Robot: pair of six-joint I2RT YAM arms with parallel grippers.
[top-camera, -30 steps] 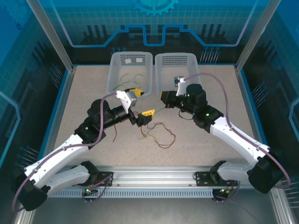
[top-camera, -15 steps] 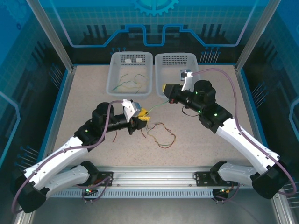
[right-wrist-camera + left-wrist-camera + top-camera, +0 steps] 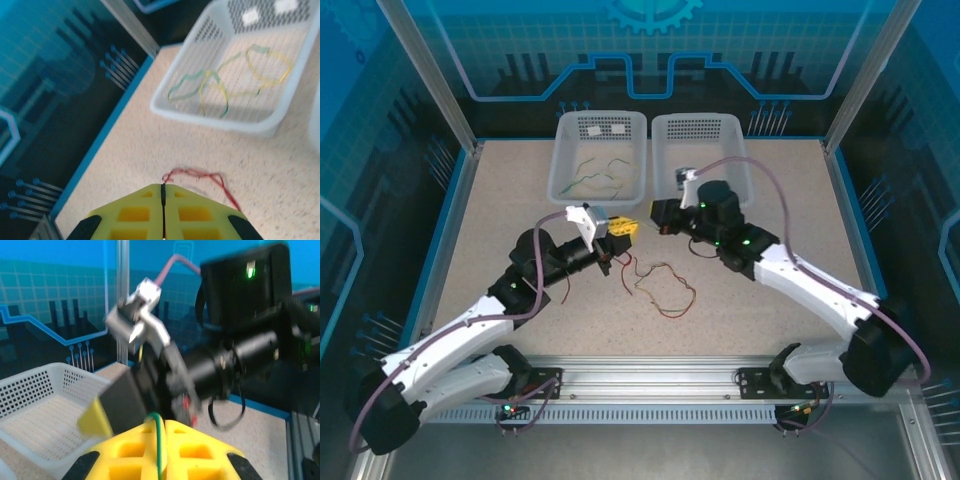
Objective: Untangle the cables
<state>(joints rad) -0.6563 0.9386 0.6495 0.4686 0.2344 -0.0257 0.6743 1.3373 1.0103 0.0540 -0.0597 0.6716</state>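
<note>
A loose tangle of red and yellow-green cables lies on the table in front of both arms. My left gripper hovers just behind it, its yellow fingers shut on a green cable that runs up between the pads. My right gripper is close by, to the right of the left one and above the table. It is shut on the same green cable, and a red cable lies on the table well below its fingertips. Several yellow-green cables lie in the left white basket.
The second white basket stands to the right of the first, at the back of the table, right behind my right gripper. In the left wrist view the right arm's wrist looms very near. Blue-edged walls ring the table.
My right gripper has swung left and come close to the left gripper. My left gripper has moved back toward the baskets. The green cable stretched between them half a second ago no longer shows taut.
</note>
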